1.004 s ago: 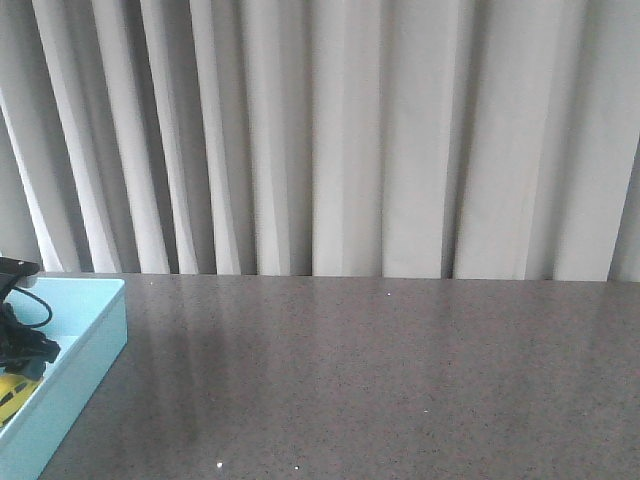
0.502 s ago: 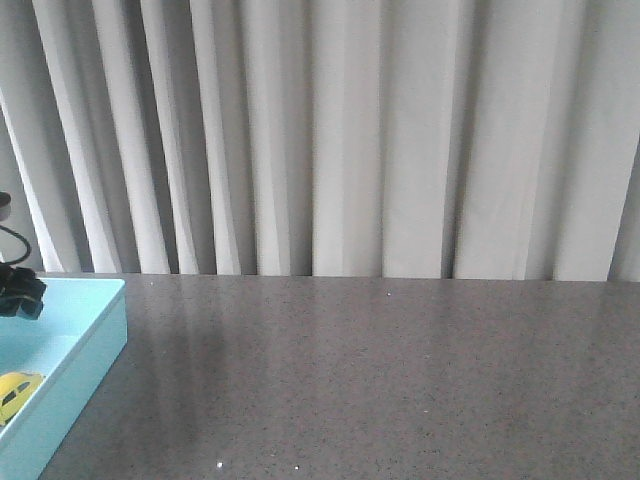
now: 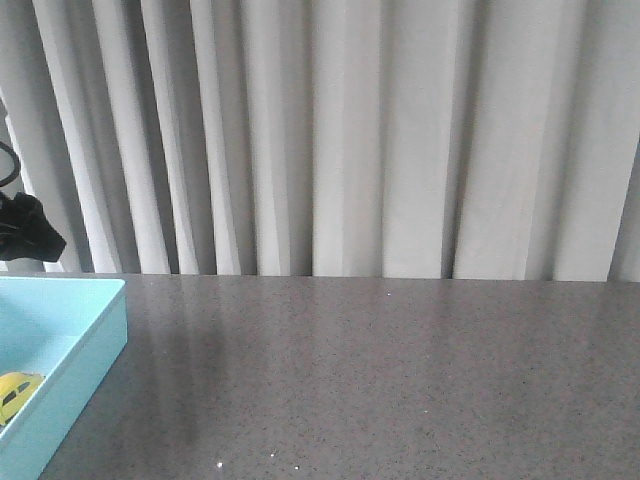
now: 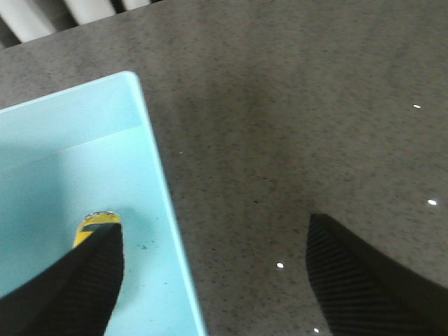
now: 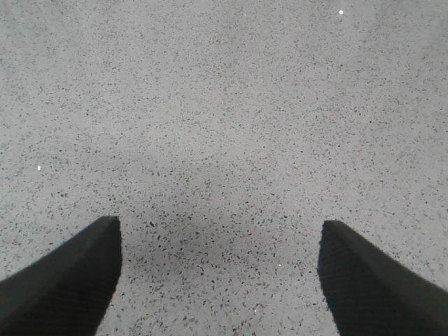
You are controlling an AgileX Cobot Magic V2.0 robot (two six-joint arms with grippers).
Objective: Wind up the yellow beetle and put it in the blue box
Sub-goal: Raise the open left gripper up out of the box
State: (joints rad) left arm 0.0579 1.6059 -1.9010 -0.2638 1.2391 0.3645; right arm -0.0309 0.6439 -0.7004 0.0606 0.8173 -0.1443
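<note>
The yellow beetle (image 3: 14, 391) sits inside the blue box (image 3: 85, 365) (both claws, left (image 4: 213, 269) and right (image 5: 218, 269), spread apart, holding nothing).

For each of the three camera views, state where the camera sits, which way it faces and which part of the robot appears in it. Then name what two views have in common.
Front view: faces forward over the grey table toward a curtain; part of the left arm shows at the left edge.
Left wrist view: looks down past the open left gripper at the blue box.
Right wrist view: looks down past the open right gripper at bare tabletop.
Shared: front and left wrist views both show the yellow beetle in the box.
</note>
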